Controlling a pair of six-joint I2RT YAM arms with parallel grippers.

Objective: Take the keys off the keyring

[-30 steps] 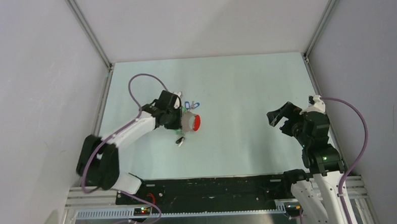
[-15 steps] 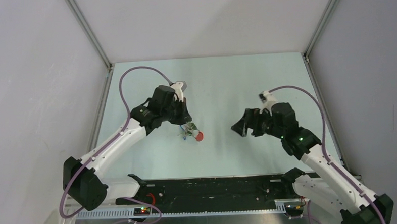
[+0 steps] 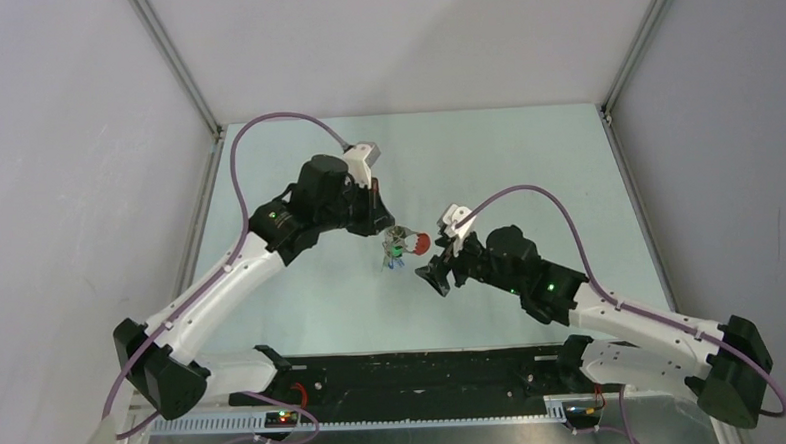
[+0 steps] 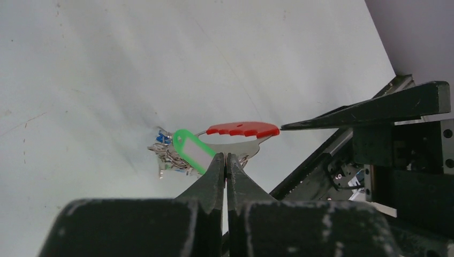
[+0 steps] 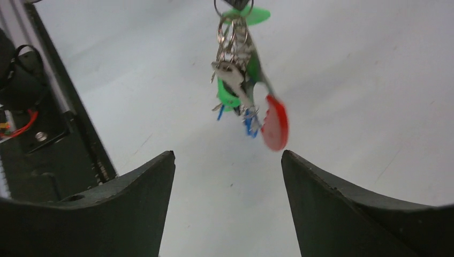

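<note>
My left gripper (image 3: 387,232) is shut on a bunch of keys (image 3: 395,254) and holds it off the table. In the left wrist view the jaws (image 4: 226,156) pinch a flat silver metal piece (image 4: 235,145) with a ridged red top (image 4: 243,129). A green tag (image 4: 191,151) and small silver keys (image 4: 166,158) hang beside it. From the right wrist the red piece (image 5: 274,126) looks like a solid oval. No thin red loop shows. My right gripper (image 3: 437,278) is open, just right of the bunch, with the red piece just ahead of its fingertips (image 5: 227,166).
The pale table (image 3: 527,166) is walled on three sides. The black base rail (image 3: 416,371) runs along the near edge. One finger of the right gripper (image 4: 364,110) reaches in close to the red piece in the left wrist view.
My left arm has lifted the bunch off the table and carried it right. My right arm has swung in from the far right to just beside the bunch, still open.
</note>
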